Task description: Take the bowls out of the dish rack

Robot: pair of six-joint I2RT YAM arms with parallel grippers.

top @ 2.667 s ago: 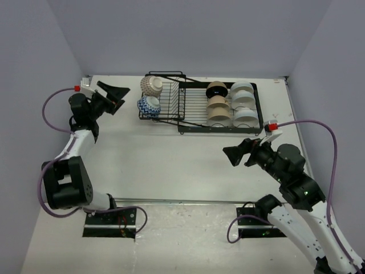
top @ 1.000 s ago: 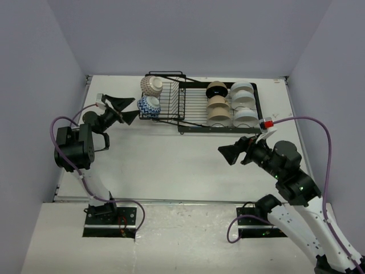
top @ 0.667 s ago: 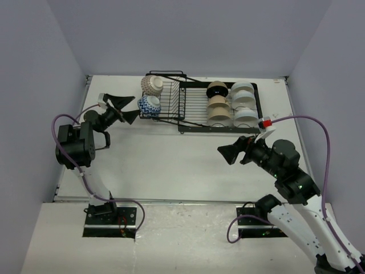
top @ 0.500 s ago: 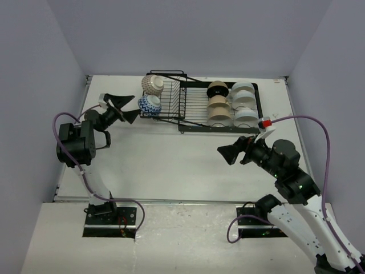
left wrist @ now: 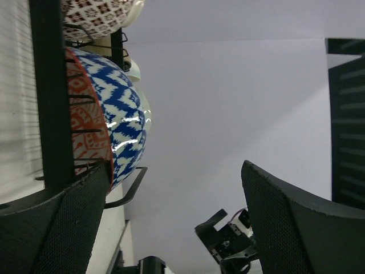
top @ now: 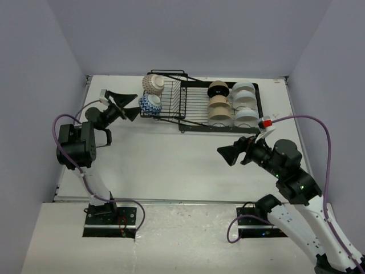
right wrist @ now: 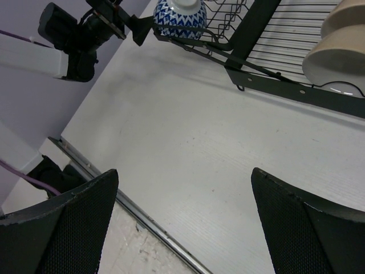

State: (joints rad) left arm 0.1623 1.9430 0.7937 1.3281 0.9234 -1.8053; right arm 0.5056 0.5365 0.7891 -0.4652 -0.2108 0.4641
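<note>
- Counter [top: 171, 160]: no bowl set down on it, so you've unloaded nothing yet.
- Dish rack [top: 194, 107]: sits at the far side of the counter, every bowl in it.
- Right end effector [top: 225, 155]: jaws spread, empty, hovering over bare counter near the rack's right end. It has barely moved in the last seconds, so you look to be waiting.
- Left end effector [top: 134, 105]: has swung in from the far left corner to the rack's left end. Jaws are wide apart and grasp nothing; in the wrist view one pad sits just under the bowl.
- White bowls [top: 244, 103] and beige bowls [top: 218, 105]: on edge in the long section, untouched.
- Brown-patterned bowl [top: 153, 84]: far slot of the small basket.
- Blue net-patterned bowl [top: 150, 104]: near slot, just off your left fingertips. Likely your first pick; line up, then close.
</note>
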